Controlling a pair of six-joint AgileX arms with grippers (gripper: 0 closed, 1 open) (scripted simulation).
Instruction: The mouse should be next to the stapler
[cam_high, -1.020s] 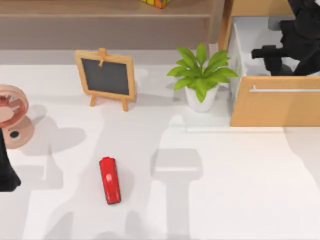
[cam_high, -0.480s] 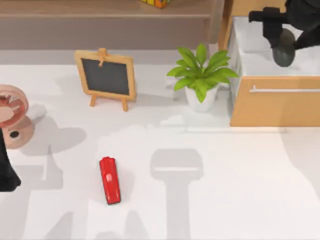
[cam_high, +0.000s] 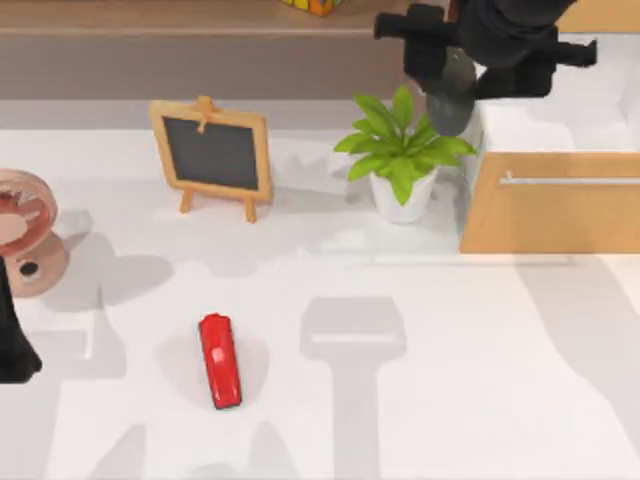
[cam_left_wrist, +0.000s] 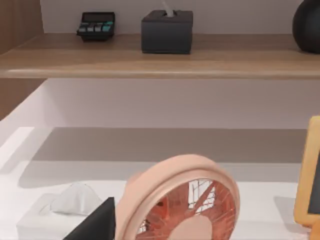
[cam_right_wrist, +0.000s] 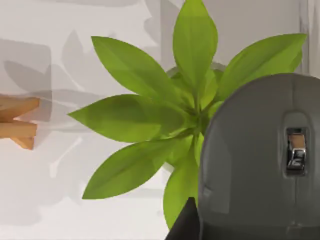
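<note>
While the right gripper (cam_high: 452, 72) is hanging high at the far side of the table, over the gap between the potted plant (cam_high: 402, 150) and the open drawer (cam_high: 548, 205), it is carrying the mouse (cam_high: 451, 98), its fingers closed on the body; the right wrist view is showing the grey shell (cam_right_wrist: 260, 160) with its scroll wheel directly above the plant's leaves (cam_right_wrist: 150, 120). The main risk, as I judge it, is the mouse slipping from a smooth rounded grip and dropping into the plant, or the arm brushing the leaves if it is lowering too early. The stapler (cam_high: 220, 360) is lying well apart, toward the near left of the table, so a long carry is remaining. The small chalkboard easel (cam_high: 212, 155) is standing near the likely path; the pink fan (cam_high: 25, 230) is sitting at the left edge. The left gripper (cam_high: 12, 345) is parked at the left edge beside the fan (cam_left_wrist: 180, 200); its fingers I cannot tell.
</note>
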